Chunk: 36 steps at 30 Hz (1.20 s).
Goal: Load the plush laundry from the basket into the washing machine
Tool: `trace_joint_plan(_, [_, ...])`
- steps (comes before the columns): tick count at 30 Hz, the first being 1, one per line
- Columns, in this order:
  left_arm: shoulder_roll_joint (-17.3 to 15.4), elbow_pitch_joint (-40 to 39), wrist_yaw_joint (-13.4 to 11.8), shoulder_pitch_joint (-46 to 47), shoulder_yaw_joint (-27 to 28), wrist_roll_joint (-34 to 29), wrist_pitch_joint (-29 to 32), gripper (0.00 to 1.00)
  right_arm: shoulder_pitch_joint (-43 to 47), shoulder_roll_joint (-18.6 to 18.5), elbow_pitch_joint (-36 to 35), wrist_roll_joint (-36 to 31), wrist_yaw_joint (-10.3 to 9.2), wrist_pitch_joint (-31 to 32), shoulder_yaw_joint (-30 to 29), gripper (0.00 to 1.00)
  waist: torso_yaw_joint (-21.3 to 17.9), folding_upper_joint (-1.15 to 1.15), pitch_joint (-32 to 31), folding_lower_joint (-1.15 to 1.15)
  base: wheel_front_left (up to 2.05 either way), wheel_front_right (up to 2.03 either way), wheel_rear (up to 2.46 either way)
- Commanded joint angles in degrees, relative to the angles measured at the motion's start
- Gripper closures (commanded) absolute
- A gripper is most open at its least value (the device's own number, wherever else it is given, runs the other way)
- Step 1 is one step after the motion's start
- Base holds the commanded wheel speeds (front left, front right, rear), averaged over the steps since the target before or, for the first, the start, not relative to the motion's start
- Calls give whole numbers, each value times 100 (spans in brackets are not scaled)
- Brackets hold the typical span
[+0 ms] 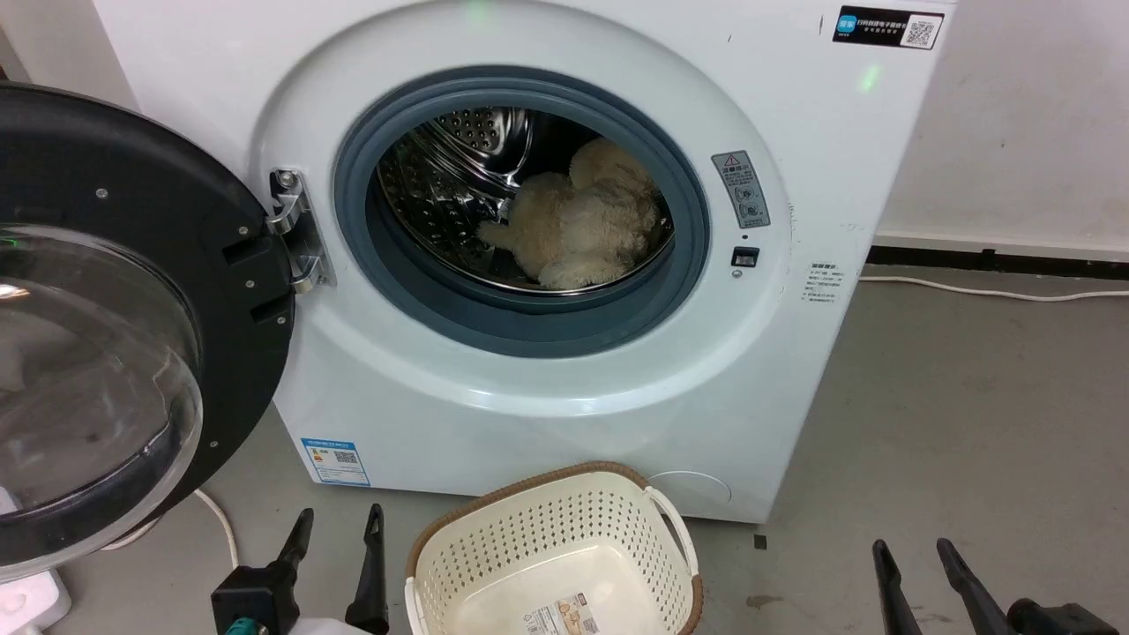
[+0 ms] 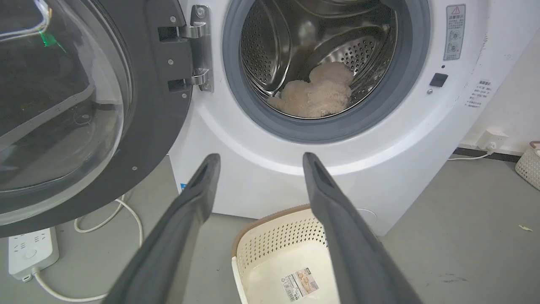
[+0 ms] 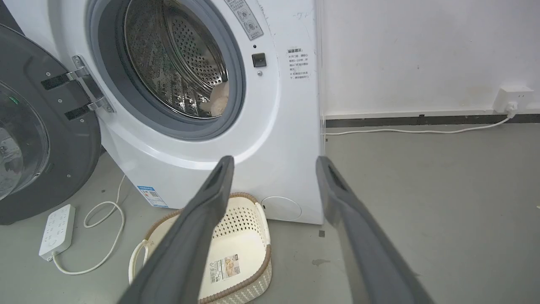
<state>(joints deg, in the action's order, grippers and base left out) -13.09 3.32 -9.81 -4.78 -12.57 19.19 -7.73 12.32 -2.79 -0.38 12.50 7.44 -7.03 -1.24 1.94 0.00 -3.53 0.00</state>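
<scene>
The fluffy cream-beige plush laundry lies inside the steel drum of the white washing machine, whose black-rimmed glass door stands swung wide to the left. The plush also shows in the drum in the left wrist view, and a small part of it in the right wrist view. On the floor before the washer sits the cream basket with only its label inside. My left gripper is open at the lower left, holding nothing. My right gripper is open at the lower right, holding nothing.
A white power strip with a looping cord lies on the grey floor under the open door. A wall socket and cable run along the right wall. Another perforated basket stands far right in the left wrist view.
</scene>
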Motion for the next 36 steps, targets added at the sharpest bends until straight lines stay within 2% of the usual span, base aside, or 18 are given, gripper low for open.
trace_joint_plan(1, [-15, -27, 34, -8, -11, -13, -49, 0, 58, -9, -28, -31, 5, 22, 1, 0, -2, 0, 0, 0, 0, 0, 0])
trace_joint_plan(4, [-19, -34, 96, 6, -34, 40, -91, 0, 54, -9, -39, -26, 5, 26, -2, 0, -6, 0, 7, 0, 0, 0, 0])
trace_joint_plan(21, [-1, -39, 98, 30, -72, 159, -168, 0, 44, -9, -41, 0, 5, 36, 18, 0, -14, 0, 6, 0, 0, 0, 0])
trace_joint_plan(22, [0, -20, 93, 4, -76, 157, -141, 100, 9, 0, -12, 2, 0, 38, 8, 100, -14, 0, 6, 0, 0, 0, 0])
trace_joint_plan(36, [81, -37, 161, 41, 20, -5, -67, 100, -88, -1, -6, -95, 0, 89, 13, 100, -29, 0, 33, 0, 0, 0, 0])
